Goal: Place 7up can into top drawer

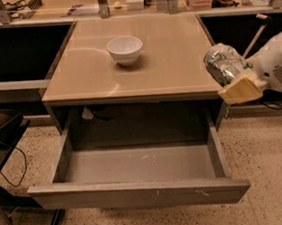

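My gripper (235, 81) is at the right edge of the tan table top, shut on the 7up can (223, 63). The can is silvery-green and dented, and lies tilted in the pale finger pads (241, 90), held above the table's front right corner. The top drawer (137, 194) is pulled wide open below the table. Its grey inside is empty, and its flat front panel has pale scuffs. The can is up and to the right of the drawer's right wall.
A white bowl (125, 48) stands on the tan table top (129, 76) toward the back middle. Shelving with clutter runs along the back. A dark cart and cable (5, 143) stand at the left on the speckled floor.
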{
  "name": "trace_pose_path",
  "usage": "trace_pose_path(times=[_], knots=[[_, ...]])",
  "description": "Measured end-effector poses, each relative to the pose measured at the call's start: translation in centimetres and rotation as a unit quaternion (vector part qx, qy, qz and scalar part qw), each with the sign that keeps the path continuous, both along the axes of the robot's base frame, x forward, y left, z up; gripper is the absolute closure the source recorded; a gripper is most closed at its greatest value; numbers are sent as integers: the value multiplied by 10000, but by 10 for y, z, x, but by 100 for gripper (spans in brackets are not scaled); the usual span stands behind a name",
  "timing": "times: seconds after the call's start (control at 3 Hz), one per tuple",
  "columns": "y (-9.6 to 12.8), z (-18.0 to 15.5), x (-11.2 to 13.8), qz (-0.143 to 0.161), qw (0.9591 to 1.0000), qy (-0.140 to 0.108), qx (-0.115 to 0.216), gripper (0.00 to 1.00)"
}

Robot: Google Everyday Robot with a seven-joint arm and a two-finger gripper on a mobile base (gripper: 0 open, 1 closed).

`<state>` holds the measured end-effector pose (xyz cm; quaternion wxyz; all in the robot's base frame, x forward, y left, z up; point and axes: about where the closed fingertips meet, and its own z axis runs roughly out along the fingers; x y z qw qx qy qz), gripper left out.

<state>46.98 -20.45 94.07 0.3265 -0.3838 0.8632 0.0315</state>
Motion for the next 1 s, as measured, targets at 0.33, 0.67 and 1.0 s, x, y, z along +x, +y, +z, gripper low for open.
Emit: trace_pose_path(times=[0.33, 0.67, 1.0], knots=[[16, -37, -42, -224, 9994, 181, -189, 100], [16, -105, -31, -139, 9976, 591, -330, 100], [10, -187, 10, -83, 9940, 1078, -186, 100]])
